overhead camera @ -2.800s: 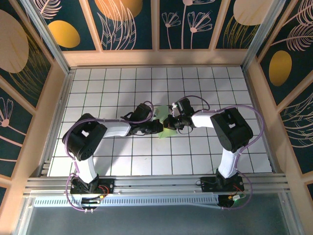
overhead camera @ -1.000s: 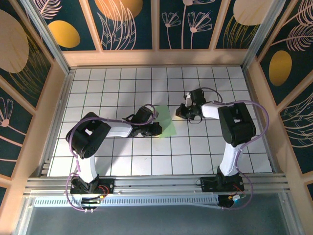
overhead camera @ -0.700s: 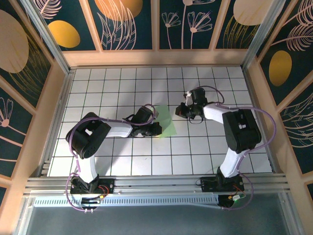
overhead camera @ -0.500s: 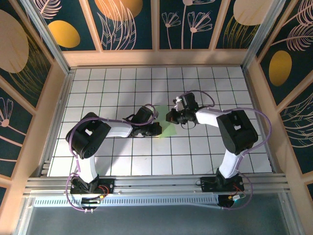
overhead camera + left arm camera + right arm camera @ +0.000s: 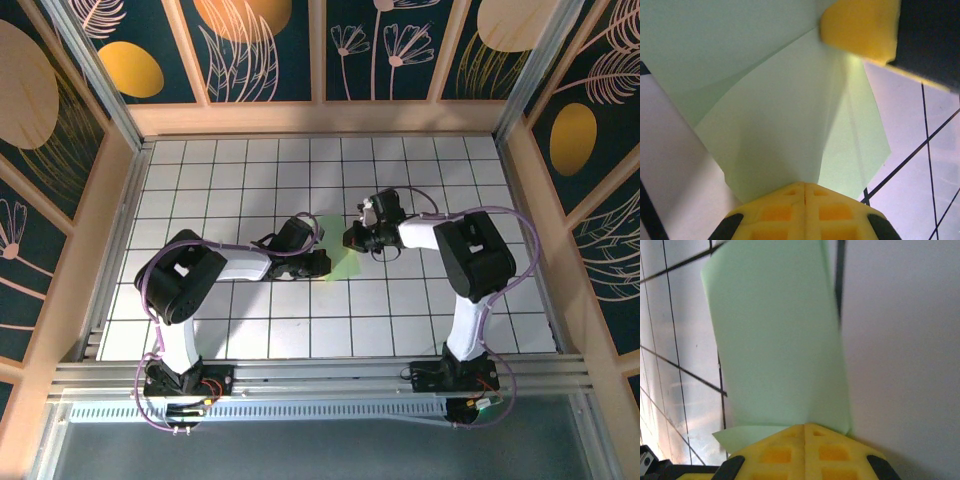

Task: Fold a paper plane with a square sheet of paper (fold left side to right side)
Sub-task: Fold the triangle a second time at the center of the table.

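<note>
The square sheet of paper (image 5: 345,264), pale green, lies mid-table partly folded into overlapping layers with creases (image 5: 790,100); it does not have a paper plane's dart shape. My left gripper (image 5: 325,265) is shut, its yellow tips (image 5: 805,187) resting on the sheet's near-left edge, with nothing between the fingers. The right gripper (image 5: 348,240) is also shut, and its tips (image 5: 805,427) press down on the far-right part of the sheet (image 5: 775,340). One right fingertip (image 5: 860,25) shows across the paper in the left wrist view. The two grippers are about a tile apart.
The white grid-tiled table (image 5: 240,180) is boxed in by wooden walls at the left (image 5: 95,230), back (image 5: 320,118) and right (image 5: 550,230). An aluminium rail (image 5: 320,375) holding both arm bases runs along the near edge.
The right gripper, which had lifted off to the right of the sheet, has swung back left and come down on the paper's far-right part. The left arm and gripper have stayed put.
</note>
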